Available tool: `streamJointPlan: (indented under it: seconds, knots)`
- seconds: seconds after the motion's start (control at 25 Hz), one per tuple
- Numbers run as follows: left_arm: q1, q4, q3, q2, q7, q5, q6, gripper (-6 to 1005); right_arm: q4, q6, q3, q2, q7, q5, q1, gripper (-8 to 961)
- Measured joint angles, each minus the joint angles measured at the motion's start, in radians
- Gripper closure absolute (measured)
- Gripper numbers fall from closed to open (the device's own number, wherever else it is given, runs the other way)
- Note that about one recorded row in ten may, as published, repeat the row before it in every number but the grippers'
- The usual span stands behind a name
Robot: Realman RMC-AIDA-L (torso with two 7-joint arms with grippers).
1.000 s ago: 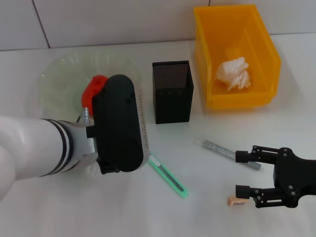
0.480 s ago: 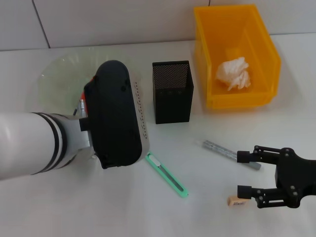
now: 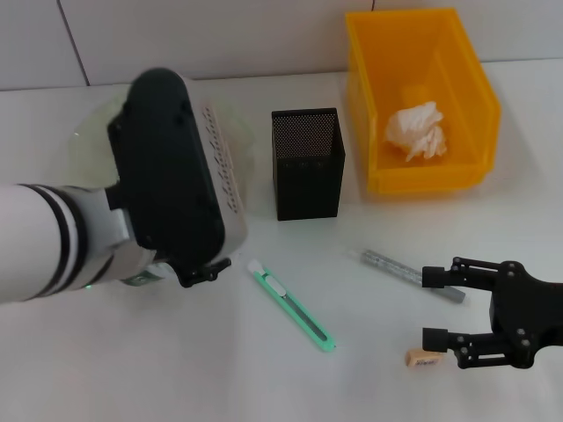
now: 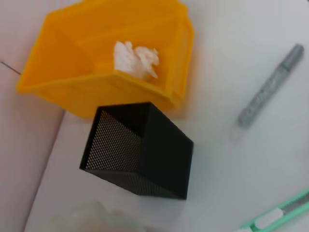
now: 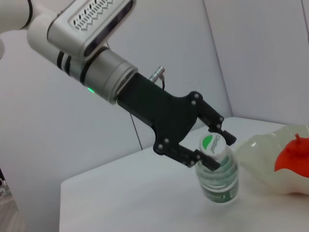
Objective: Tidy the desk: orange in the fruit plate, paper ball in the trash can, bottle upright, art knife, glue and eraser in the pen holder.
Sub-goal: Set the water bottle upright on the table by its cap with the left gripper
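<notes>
1. The left gripper [image 5: 212, 147] has its black jaws spread to either side of the green cap of a clear ribbed plastic bottle [image 5: 218, 174], which is upright, on or just above the white table [image 3: 176, 369]; whether they grip it I cannot tell.
2. The round translucent fruit plate [image 5: 270, 154], at 3 o'clock of the bottle in the right wrist view, holds the orange [image 5: 292, 153].
3. The square black mesh pen holder [image 3: 307, 163] stands at 9 o'clock of the yellow plastic trash can [image 3: 420, 97], where the crumpled white paper ball [image 3: 415, 130] lies.
4. The slim green art knife [image 3: 292, 306] lies flat, the grey glue stick at its 3 o'clock.
5. The right gripper [image 3: 431, 308] rests wide open near the small tan eraser [image 3: 421, 358].
</notes>
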Motion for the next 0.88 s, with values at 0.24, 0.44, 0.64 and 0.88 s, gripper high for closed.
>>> streamJointPlan:
  seconds: [0.24,0.44,0.64,0.88]
  knots:
    - [0.009,0.009,-0.068,0.001,0.011,-0.077,0.000,544,0.000,0.001,0.000,0.001,-0.001,0.001,0.000,122]
    - [0.011,0.022,-0.079,0.000,0.002,-0.084,0.011,541,0.000,0.001,0.000,0.001,-0.001,0.001,0.000,121]
    - [0.011,0.048,-0.086,0.000,-0.020,-0.097,0.033,537,0.000,0.001,-0.001,0.002,-0.001,0.001,0.003,121]
    - [0.012,0.060,-0.119,0.000,-0.048,-0.122,0.051,533,0.000,0.001,-0.001,0.003,-0.001,0.001,0.003,122]
